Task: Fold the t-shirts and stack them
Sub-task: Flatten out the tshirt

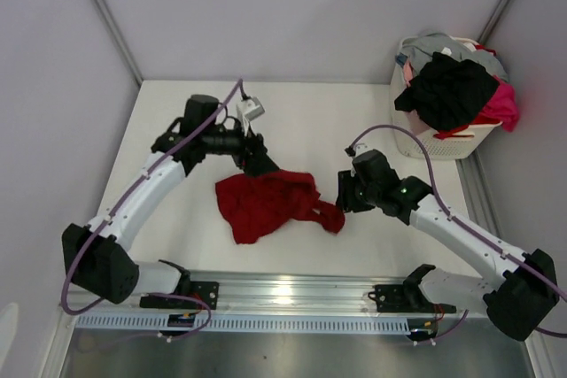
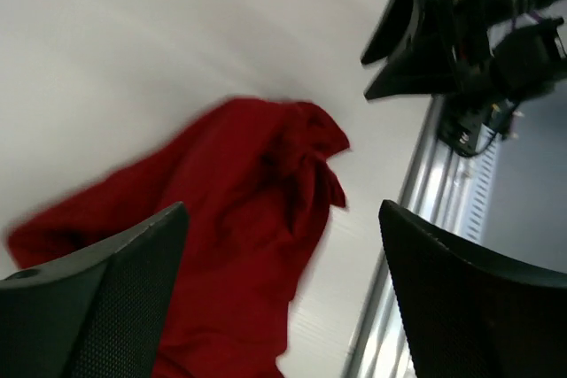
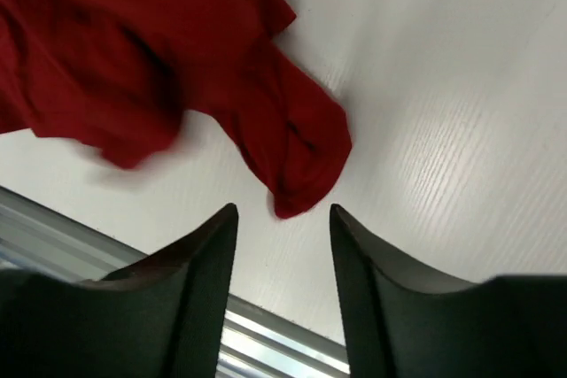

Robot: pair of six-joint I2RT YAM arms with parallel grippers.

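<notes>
- Top external: red t-shirt (image 1: 270, 205) lies crumpled on the surface (image 1: 310, 121), needing spreading first.
- Left claw (image 1: 259, 163) wide, right claw (image 1: 341, 192) narrower, both empty, flanking it.

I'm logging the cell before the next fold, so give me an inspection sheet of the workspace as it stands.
Surface: white table, one shirt on it.
Job's things: dark red t-shirt crumpled, unfolded, between the arms; black shirt, pink shirt, grey shirt heaped in the basket.
Clutter: nothing seen.
Grippers: left gripper open over the red shirt; right gripper open beside its edge.
Cables: purple cables along both arms.
Surroundings: white basket at far right corner; pale walls.
</notes>
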